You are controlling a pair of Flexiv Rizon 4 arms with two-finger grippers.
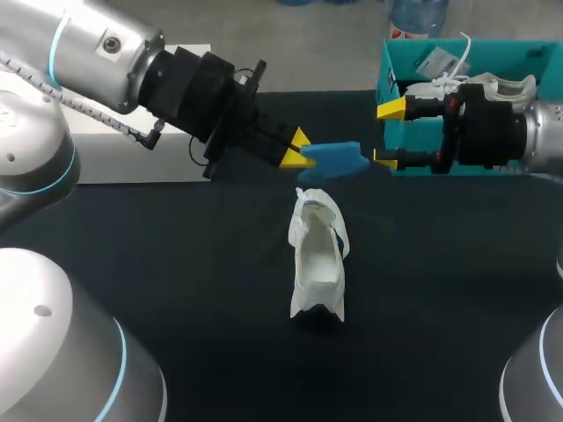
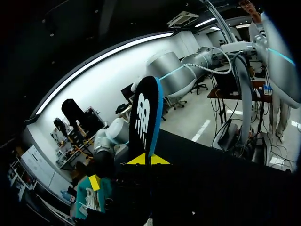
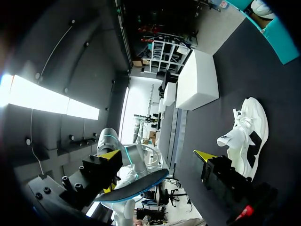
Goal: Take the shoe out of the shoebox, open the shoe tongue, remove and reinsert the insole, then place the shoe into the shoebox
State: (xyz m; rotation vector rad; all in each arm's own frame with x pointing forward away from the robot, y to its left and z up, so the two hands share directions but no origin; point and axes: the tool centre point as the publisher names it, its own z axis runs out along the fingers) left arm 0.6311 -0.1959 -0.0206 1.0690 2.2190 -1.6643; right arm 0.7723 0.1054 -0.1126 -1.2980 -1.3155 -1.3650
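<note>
I stood in a robotics lab: my left arm [image 1: 97, 40] at 10 o'clock, my right arm [image 1: 541, 132] at 3, over a black-clothed table [image 1: 176, 264].

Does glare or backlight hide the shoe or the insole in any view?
Head view: the white shoe stands out against the dark table; the blue insole reads well. Left wrist view: insole stands dark against the bright room behind. Right wrist view: shoe evenly lit, no glare on it.

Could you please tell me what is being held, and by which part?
The left gripper grips the blue insole by one end; the right gripper is open.
</note>
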